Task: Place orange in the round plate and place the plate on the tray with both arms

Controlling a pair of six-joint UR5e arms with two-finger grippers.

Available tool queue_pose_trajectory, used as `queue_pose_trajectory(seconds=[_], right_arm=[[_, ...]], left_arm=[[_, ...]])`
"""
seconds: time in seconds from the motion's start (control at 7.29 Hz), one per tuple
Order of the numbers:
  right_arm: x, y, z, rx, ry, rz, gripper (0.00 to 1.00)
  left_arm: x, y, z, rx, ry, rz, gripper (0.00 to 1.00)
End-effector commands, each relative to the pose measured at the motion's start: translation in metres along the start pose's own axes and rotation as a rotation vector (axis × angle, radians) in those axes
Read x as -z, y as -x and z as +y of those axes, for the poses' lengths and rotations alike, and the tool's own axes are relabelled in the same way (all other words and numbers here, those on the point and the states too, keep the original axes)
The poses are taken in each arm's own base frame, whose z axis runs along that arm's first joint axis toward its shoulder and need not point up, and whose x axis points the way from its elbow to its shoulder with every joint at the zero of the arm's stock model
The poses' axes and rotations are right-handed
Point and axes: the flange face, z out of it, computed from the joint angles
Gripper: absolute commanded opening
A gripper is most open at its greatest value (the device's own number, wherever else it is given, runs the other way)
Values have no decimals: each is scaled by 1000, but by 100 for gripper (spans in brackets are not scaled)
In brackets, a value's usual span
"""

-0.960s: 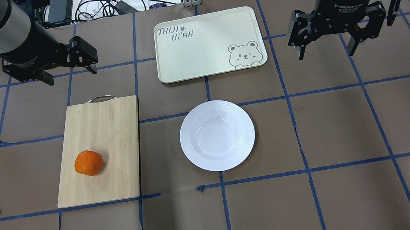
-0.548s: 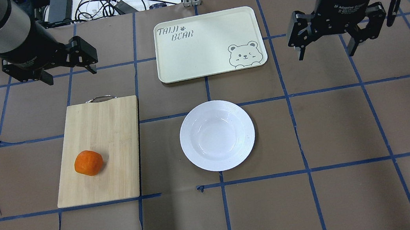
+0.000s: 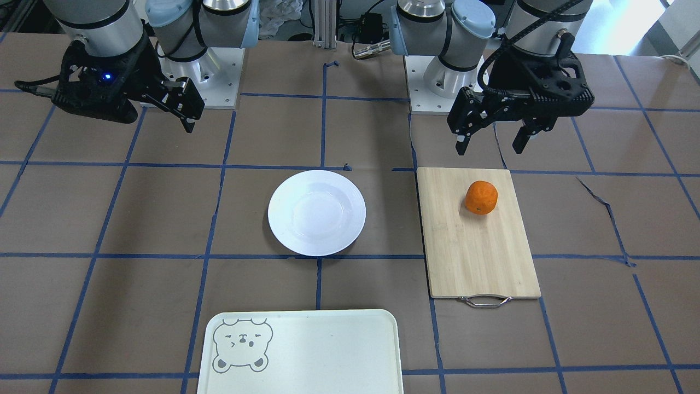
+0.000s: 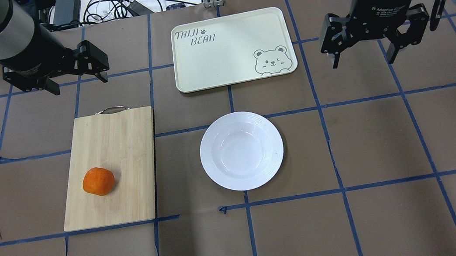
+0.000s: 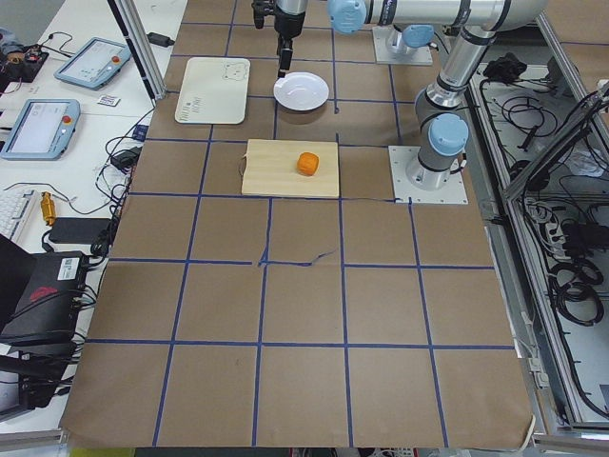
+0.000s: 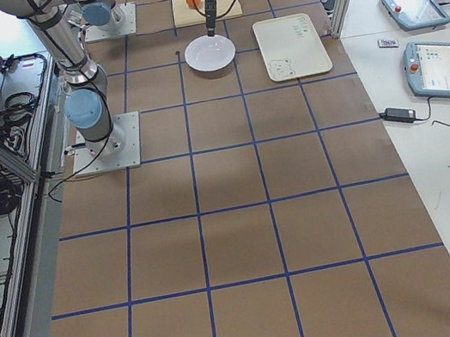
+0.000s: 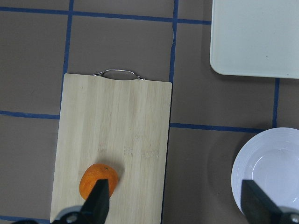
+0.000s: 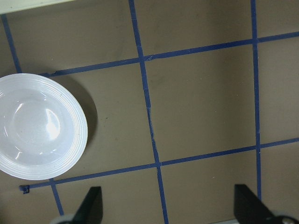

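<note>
Step in hand: I judge nothing is started; the orange [image 4: 98, 181] sits on the cutting board [image 4: 119, 138], not on the round plate [image 4: 241, 150].
Left gripper [image 4: 75, 79]: jaws apart, empty, hovering high above the board, far left of the bench [image 4: 398, 220].
Right gripper [image 4: 361, 54]: jaws apart, empty, hovering at the far right, beside the tray [image 4: 219, 65].
Orange: near end of the board, well left of the plate; in my left wrist view it lies just ahead of one finger.
Plate: bare, mid-bench, just nearer than the tray and apart from it.
Next move: I would bring the left gripper back over the orange, descend and close gently; being round, it may roll.
After that: the plate's low rim probably needs both grippers at opposite edges.
Around: board with metal handle [image 4: 111, 110]; cables [image 4: 119, 3] beyond the far edge.
In the way: nothing I can see between orange and plate.
</note>
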Motion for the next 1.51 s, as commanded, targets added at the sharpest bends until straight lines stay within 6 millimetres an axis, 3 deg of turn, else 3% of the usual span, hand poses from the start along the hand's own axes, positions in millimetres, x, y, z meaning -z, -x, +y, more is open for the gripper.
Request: queue_pose_trajectory(seconds=[0.0, 0.27, 0.55, 0.69, 0.82, 1.1, 1.37], right_arm=[[-1, 0, 0, -1, 0, -2, 100], [-1, 1, 0, -1, 0, -3, 100], [-1, 1, 0, -1, 0, -5, 100], [-1, 1, 0, -2, 0, -5, 100], [-1, 1, 0, -2, -1, -5, 100], [-3, 1, 0, -5, 3, -4, 100], [-4, 1, -1, -5, 6, -2, 100]], left_arm=[[0, 0, 0, 0, 0, 0, 100], [0, 0, -1, 1, 0, 3, 100], [-17, 3, -1, -19, 76, -9, 100], [-30, 14, 3, -9, 163, -18, 100], [-62, 36, 5, 5, 260, -19, 100], [-157, 61, 30, 20, 435, -39, 100], [-217, 79, 43, -39, 498, -113, 100]])
